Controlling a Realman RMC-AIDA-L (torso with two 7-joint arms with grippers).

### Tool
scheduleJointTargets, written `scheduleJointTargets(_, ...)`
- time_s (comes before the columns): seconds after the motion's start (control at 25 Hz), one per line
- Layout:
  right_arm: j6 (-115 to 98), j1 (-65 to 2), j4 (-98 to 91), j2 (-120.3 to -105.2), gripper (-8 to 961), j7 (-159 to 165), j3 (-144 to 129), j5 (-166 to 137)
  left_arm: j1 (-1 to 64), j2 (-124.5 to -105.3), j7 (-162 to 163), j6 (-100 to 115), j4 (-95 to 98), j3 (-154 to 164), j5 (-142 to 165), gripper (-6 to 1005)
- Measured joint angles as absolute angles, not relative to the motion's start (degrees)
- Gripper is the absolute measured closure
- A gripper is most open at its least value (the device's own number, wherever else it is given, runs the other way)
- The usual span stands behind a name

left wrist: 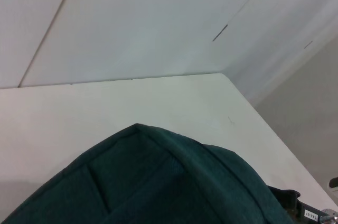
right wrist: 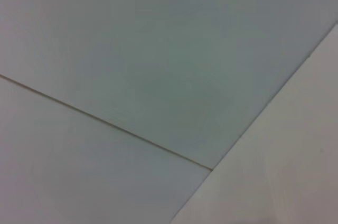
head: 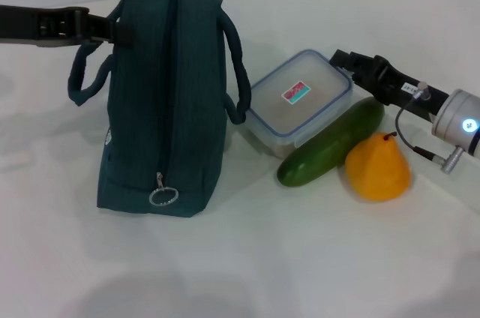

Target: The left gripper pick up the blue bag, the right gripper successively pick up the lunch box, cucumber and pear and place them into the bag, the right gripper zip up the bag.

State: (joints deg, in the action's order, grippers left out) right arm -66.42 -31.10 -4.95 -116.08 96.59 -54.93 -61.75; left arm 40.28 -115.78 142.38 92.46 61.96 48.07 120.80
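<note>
Bearing a red-and-teal sticker, unreadable, the lunch box (head: 300,102) touches the cucumber (head: 331,142).

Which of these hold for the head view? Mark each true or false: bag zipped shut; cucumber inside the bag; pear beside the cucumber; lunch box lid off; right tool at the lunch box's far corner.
1. The blue bag stands upright with its zipper closed. True.
2. The cucumber is inside the bag. False: it lies on the table, against the lunch box.
3. The pear sits next to the cucumber. True.
4. The lunch box has its lid off. False: the blue-rimmed lid is on.
5. The right tool is at the lunch box's far corner. True.
</note>
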Motion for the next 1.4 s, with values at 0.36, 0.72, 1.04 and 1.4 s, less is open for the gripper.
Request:
scheduleJointTargets(0.36,-67.92,-29.58,-5.26,-115.99,750,96.21,-54.5,-61.58,39.85,-116.0,142.38,92.49,61.97,48.08,120.73,944)
scheduleJointTargets(0.72,-71.2,-29.09,-6.73,-115.68,853,96.15,-54.33,-61.45,40.28,-115.63,142.79,92.79,62.3,48.07,120.69,944)
scheduleJointTargets(1.04,-72.31,-28.23,-7.72,-115.57,855,96.17,-54.31,-60.03,41.42,-114.88,142.91,92.76,62.01,48.08,120.67,944)
scheduleJointTargets(1.4,-73.57,-26.76,-9.05,-115.49,847,96.48,-54.21,-58.73,41.74,-114.96,143.44,92.77,61.96,48.2,120.66,944)
